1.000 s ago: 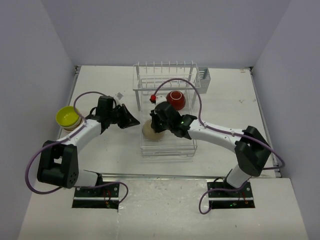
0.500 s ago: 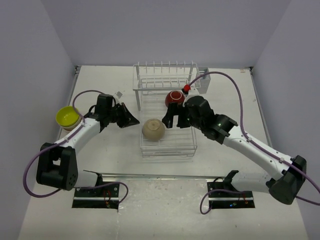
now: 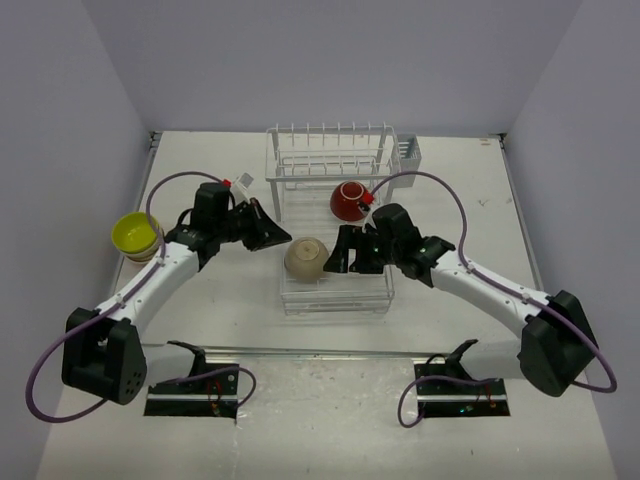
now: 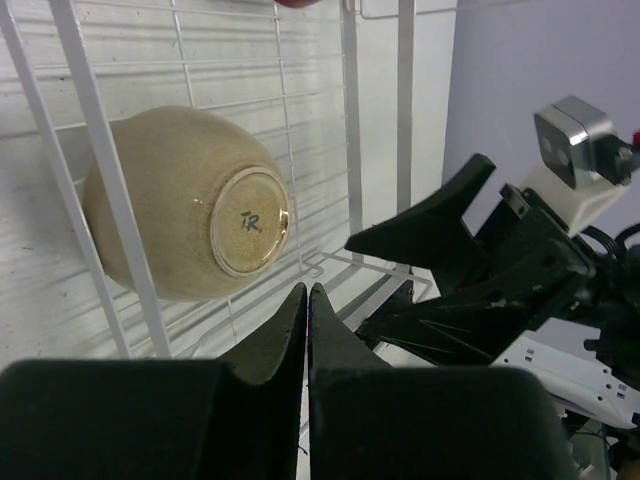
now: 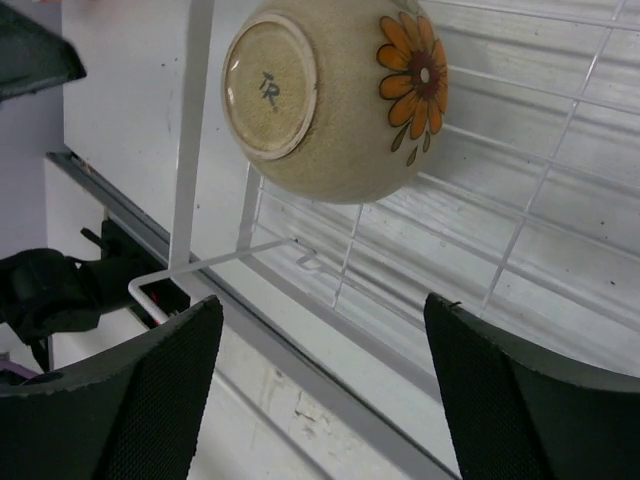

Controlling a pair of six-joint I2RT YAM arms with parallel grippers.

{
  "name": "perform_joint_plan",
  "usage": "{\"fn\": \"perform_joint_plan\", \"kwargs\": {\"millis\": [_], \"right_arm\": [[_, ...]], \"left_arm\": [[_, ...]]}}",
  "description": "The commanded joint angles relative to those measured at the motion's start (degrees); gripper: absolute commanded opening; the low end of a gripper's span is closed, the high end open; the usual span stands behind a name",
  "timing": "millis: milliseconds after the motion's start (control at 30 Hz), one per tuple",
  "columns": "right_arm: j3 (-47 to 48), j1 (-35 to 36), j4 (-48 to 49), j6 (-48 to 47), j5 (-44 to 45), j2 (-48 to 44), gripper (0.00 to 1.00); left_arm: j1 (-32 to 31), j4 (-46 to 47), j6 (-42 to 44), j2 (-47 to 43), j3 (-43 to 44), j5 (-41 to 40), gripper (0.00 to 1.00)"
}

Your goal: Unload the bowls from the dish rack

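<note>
Over swings the right pincer [image 3: 338, 252] - half a second ago it sat up beside the dark red bowl [image 3: 350, 200], and now it has turned to face the beige bowl [image 3: 306, 258]. The left pincer [image 3: 283, 238] has edged in too, right up to the dish rack [image 3: 340, 290].

The right pincer is spread wide with nothing in it. In its wrist view the beige bowl [image 5: 340, 95] lies just ahead of the fingertips [image 5: 205, 320], upside down on the grid tray, foot ring showing and an orange flower painted on its wall.

The left pincer [image 4: 307, 320] has its fingers pressed together and carries nothing. The beige bowl [image 4: 185, 205] lies just ahead of it, behind the rack's white wires, with the right pincer on the bowl's far side.

The dark red bowl sits on the tray just beyond the right pincer. Well behind the left pincer, near the desk [image 3: 220, 290] edge, the lime-yellow bowl [image 3: 133, 233] rests - on top of something paler.
</note>
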Motion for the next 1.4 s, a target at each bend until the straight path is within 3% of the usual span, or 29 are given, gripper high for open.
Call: {"fn": "perform_joint_plan", "kwargs": {"millis": [0,267,600,900,1367], "right_arm": [[-1.2,-1.7,7.9,1.9,-6.6,3.2,0.84],[-0.8,-4.3,15.4,1.2,-11.2,11.1,0.95],[2.0,-7.5,20.1,0.5,-13.0,19.0,0.95],[3.7,-7.6,20.9,1.5,-14.2,21.5,0.94],[-1.6,-7.3,31.1,8.8,-18.9,19.7,0.97]], "left_arm": [[-2.0,2.7,-2.1,0.9,1.7,0.0,0.00],[-3.5,3.0,-2.2,3.6,2.0,-1.5,0.00],[-4.3,3.2,-1.2,7.3,4.4,-3.5,0.00],[-4.8,-0.1,-0.2,10.1,5.8,-4.9,0.00],[-5.8,-6.7,2.0,12.6,9.4,-8.5,0.00]]}}
